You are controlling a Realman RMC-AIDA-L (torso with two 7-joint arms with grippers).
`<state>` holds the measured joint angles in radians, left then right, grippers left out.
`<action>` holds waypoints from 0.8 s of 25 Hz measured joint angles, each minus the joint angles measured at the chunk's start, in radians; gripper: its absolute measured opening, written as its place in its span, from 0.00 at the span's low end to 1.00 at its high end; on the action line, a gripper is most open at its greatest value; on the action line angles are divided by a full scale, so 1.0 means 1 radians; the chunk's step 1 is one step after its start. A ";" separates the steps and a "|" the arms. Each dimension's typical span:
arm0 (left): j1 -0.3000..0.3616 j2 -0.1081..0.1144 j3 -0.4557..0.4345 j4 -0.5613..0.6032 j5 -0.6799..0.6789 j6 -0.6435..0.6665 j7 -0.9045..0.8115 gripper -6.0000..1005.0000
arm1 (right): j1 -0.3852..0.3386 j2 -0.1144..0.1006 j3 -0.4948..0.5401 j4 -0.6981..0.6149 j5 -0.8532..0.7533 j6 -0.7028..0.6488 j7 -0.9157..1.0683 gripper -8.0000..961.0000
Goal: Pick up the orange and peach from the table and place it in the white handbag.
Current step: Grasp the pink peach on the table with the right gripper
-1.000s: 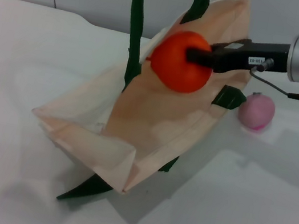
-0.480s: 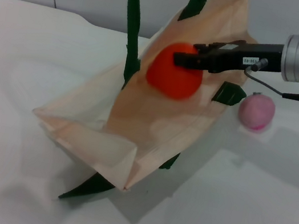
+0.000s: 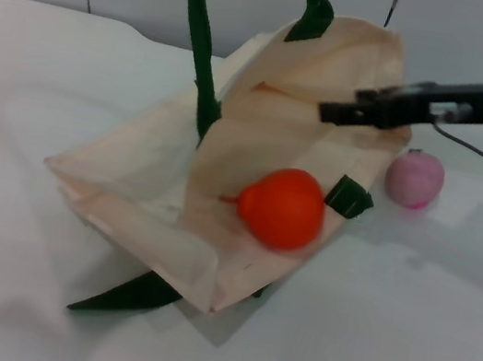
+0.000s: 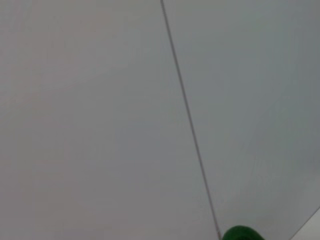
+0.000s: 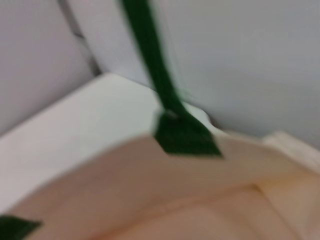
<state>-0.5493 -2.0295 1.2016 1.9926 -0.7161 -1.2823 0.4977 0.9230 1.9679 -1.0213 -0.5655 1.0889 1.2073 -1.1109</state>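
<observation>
The orange (image 3: 284,207) is seen lying inside the open mouth of the white handbag (image 3: 158,175), low down on the near right part of the cream fabric, with its pointed stem end turned to the left. It is touched by no tool. A dark green strap tab (image 3: 349,197) is found just beside it, to the right.

The right tool (image 3: 330,113) is held above the bag's far right edge, reached in from the right side of the scene, well above the orange. Nothing is gripped by it; its fingers stand open, though how wide cannot be told. In the right wrist view the bag's cream wall (image 5: 165,195), a green tab (image 5: 184,136) and a green handle (image 5: 145,45) rising from it are shown.

The bag is lifted at its far end by its green handles (image 3: 197,42), which run up out of the head view; its near end rests on the white desk (image 3: 401,339).

The peach (image 3: 415,178) is seen on the desk just beyond the bag's right edge, below the right arm.

The left tool is not shown; in the left wrist view only a pale wall and a small green piece (image 4: 242,233) are visible.
</observation>
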 joint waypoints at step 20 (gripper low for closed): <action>0.079 -0.002 -0.013 0.010 0.061 0.040 -0.041 0.13 | -0.193 0.019 0.200 -0.380 -0.310 0.085 0.177 0.86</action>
<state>-0.4707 -2.0311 1.1887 2.0022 -0.6550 -1.2425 0.4569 0.7297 1.9866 -0.8211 -0.9455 0.7790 1.2924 -0.9342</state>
